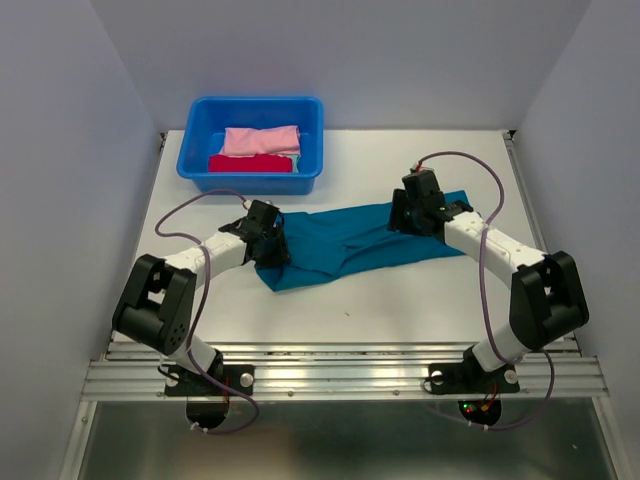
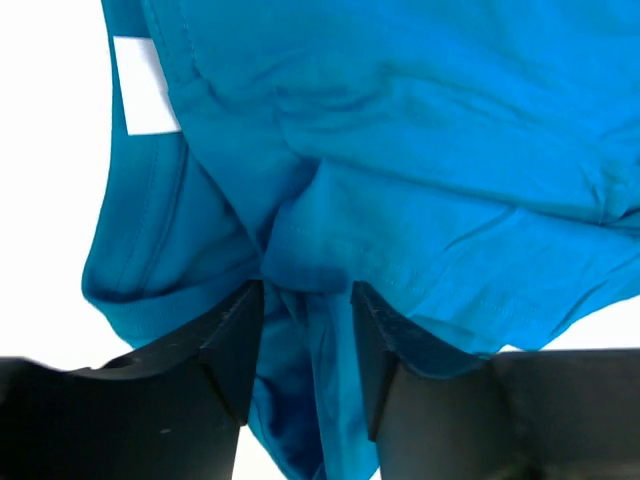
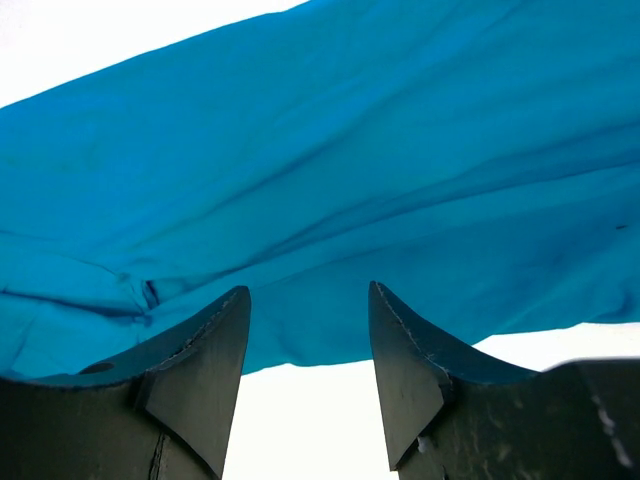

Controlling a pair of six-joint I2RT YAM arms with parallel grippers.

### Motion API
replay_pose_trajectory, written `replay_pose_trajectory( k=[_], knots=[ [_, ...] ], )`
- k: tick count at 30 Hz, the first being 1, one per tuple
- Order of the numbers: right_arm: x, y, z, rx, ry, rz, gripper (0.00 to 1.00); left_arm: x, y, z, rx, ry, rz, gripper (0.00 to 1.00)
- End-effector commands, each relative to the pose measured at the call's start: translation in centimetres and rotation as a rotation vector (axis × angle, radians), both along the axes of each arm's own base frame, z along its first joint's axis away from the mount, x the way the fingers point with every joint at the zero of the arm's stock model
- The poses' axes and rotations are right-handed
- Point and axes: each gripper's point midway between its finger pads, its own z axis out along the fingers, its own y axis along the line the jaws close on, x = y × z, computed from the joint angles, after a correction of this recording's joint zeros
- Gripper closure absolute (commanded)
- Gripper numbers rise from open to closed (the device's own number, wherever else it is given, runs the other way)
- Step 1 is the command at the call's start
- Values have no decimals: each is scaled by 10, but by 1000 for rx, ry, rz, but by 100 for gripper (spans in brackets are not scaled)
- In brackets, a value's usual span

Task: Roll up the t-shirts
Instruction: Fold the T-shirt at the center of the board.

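A teal-blue t-shirt (image 1: pixel 350 240) lies stretched across the middle of the table, partly folded into a long band. My left gripper (image 1: pixel 268 235) is at its left end and is closing on a bunch of the cloth. In the left wrist view the teal fabric (image 2: pixel 420 150) fills the gap between my jaws (image 2: pixel 308 290), and a white label (image 2: pixel 147 85) shows at the upper left. My right gripper (image 1: pixel 410 215) is at the shirt's right end. In the right wrist view it (image 3: pixel 308 295) is open, with the shirt's edge (image 3: pixel 350 150) just past the fingertips and bare table between them.
A rigid bright-blue plastic tub (image 1: pixel 250 178) stands at the back left. It holds a pink cloth bundle (image 1: pixel 262 140) and a red cloth bundle (image 1: pixel 250 163). Grey walls close in the table on the left, right and back.
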Motion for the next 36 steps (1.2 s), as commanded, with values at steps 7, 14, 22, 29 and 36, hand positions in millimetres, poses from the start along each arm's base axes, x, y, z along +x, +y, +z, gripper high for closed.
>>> replay_pose_trajectory(
  k=[7, 14, 22, 29, 36],
  knots=[
    [7, -4, 17, -10, -52, -25, 43, 21, 2, 2, 10, -50, 38, 60],
    [3, -3, 14, 2, -39, -25, 43, 25, 9, 17, 35, -91, 73, 67],
    [1, -3, 11, 12, -31, -34, 44, 34, 9, 26, 48, -119, 62, 73],
    [-2, -4, 8, 13, -19, -43, 44, 37, 2, 29, 21, -121, 45, 100],
    [-2, -8, 9, 7, -30, -67, 44, 44, 1, 65, -2, -188, 57, 100]
  ],
)
